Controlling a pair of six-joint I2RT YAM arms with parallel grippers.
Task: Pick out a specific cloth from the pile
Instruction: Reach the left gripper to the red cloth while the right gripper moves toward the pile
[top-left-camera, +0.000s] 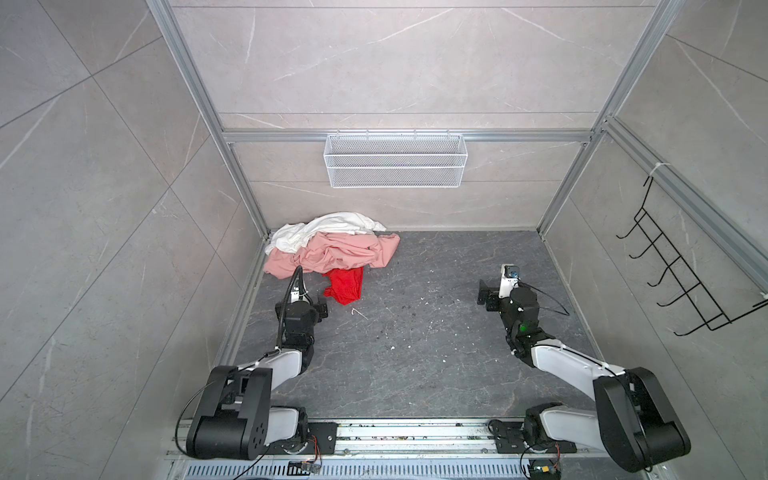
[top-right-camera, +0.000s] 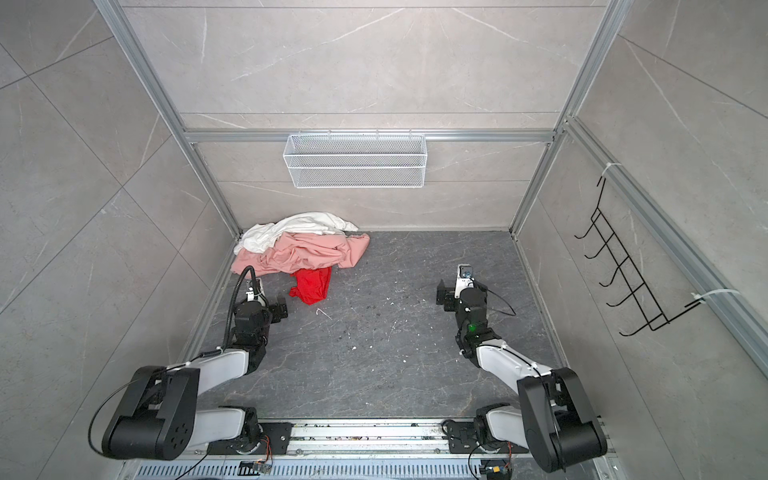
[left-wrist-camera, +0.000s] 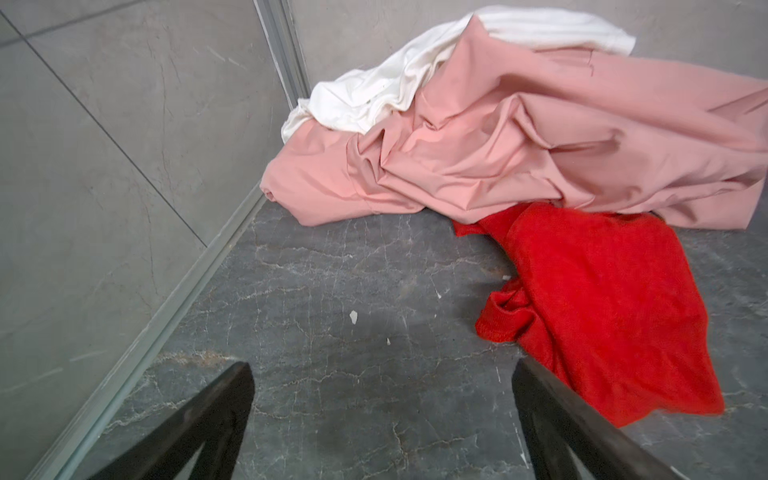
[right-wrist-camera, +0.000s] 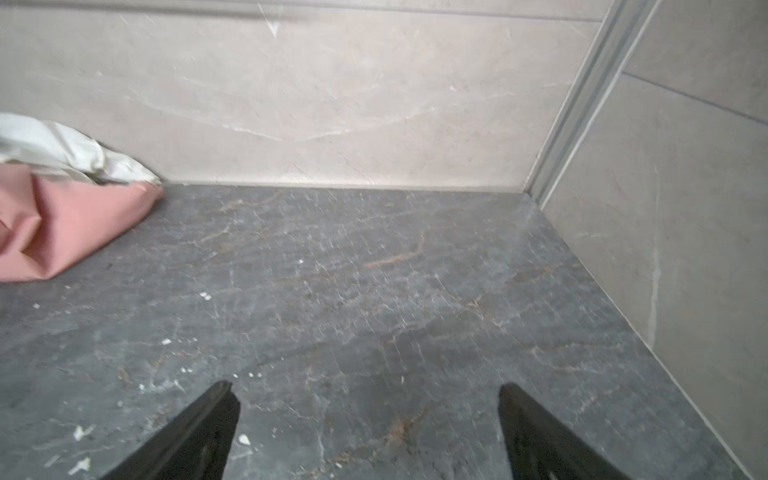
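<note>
Left gripper (left-wrist-camera: 382, 368): your jaws are standing wide open and gripping nothing. It is hanging low over the dark floor (left-wrist-camera: 332, 291) on the near side of the pile (top-left-camera: 332, 245), with the red cloth (left-wrist-camera: 602, 307) just beside one finger (left-wrist-camera: 582, 424).
Right gripper (right-wrist-camera: 365, 387): you are carrying it fully spread and empty too. It is sitting well apart from the pile, off to the pile's right, over bare floor.
Red cloth: it is lying at the pile's near edge. Its far end is tucking under the pink cloth (left-wrist-camera: 519, 145), and the rest is spreading free on the floor toward your left gripper. No tag is showing.
Pile: the pink cloth is draping across the pile's middle. The white cloth (left-wrist-camera: 374, 91) is sitting on the pile's far side, against the corner of the walls.
Step in hand: as I judge it, you are closing in for the first grasp, and nothing is being lifted yet.
Next move: it is calling for you to shift the left gripper sideways over the free red fabric, lower it until the fingers are straddling a fold, and pinch red alone. Then you are drawing it away from the pile so the tucked end slides out without dragging the pink cloth along.
</note>
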